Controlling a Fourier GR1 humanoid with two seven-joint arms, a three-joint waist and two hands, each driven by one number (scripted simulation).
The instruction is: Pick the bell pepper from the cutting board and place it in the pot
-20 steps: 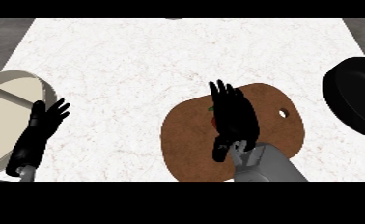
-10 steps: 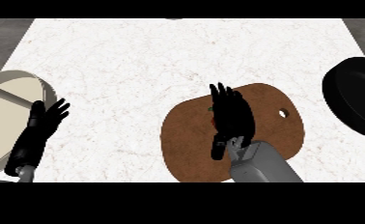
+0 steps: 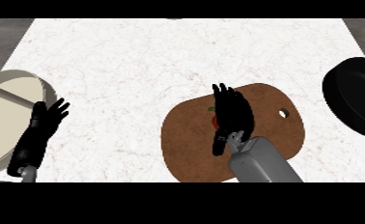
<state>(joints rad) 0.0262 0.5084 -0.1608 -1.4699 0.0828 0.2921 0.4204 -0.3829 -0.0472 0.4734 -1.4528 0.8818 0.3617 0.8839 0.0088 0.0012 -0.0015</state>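
Pepper red shows only as a thin sliver with a fleck of green stem at the left edge of the right hand (image 3: 231,117), which lies flat over the bell pepper (image 3: 215,119) on the cutting board (image 3: 189,136); so little of it is visible that neither its long axis nor the way its stem points can be told. The fingers (image 3: 227,95) of that hand are stretched out straight toward the far side of the worktop (image 3: 164,59), not curled round the pepper, and the grey forearm comes up from the lower edge across the board's near half. The board is a smooth brown oval of wood-like colour, its long axis running from lower left to upper right, with a small pale hanging hole near its right end. The worktop is white stone with faint veining. At the right edge sits the pot (image 3: 345,95), a round matt black shape cut off by the frame, well apart from the board. At the left edge a round cream container (image 3: 21,92) with a pale rim is partly in view, and the left hand (image 3: 44,121) rests beside it, fingers up and relaxed, holding nothing
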